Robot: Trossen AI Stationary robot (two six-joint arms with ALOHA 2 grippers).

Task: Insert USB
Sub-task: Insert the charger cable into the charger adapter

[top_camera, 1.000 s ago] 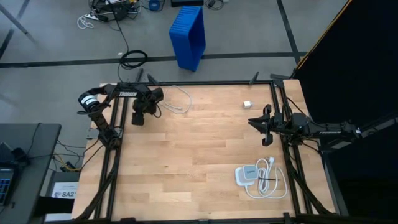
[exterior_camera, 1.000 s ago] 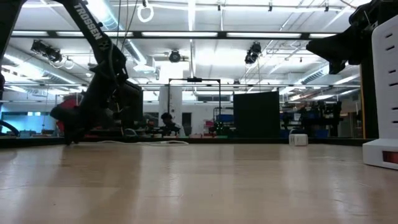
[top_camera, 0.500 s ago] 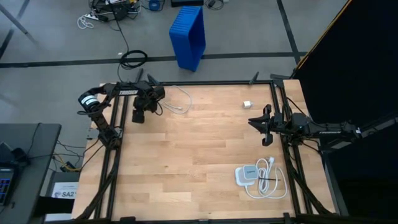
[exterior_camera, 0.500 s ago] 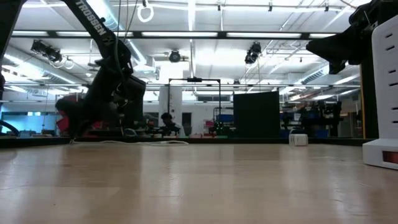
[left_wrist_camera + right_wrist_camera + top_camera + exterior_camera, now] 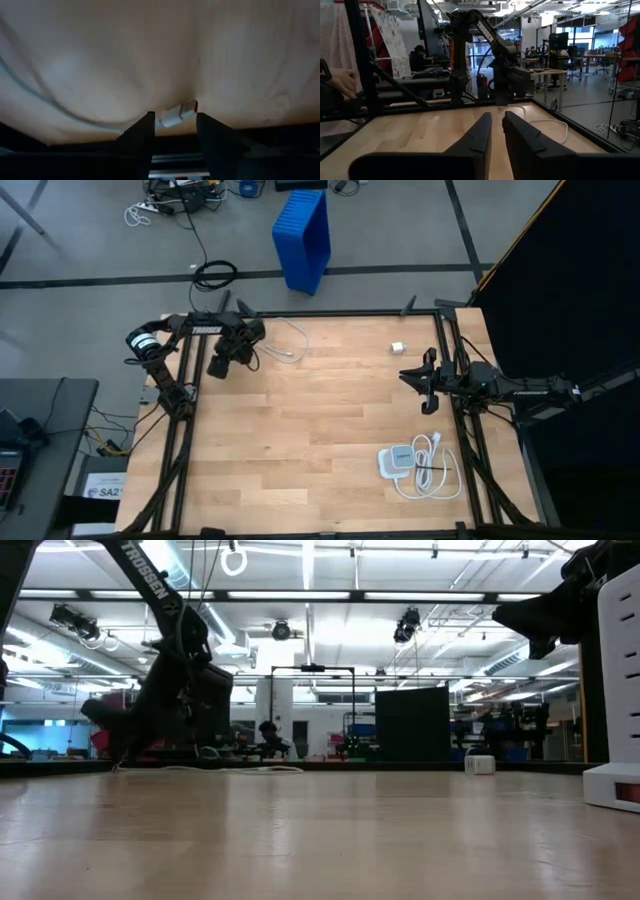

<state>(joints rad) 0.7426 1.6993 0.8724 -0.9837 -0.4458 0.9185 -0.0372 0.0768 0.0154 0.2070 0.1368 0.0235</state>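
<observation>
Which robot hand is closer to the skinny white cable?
The left gripper. It hovers at the far left corner with its fingers around the thin white cable's plug. The right gripper waits by the table's right edge, well away.

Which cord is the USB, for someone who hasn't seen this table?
Find the table's far left corner, where the left gripper hovers. The USB is the thin, loose white loop beside it, unlike the thick power cord coiled by the socket block near the right.
</observation>
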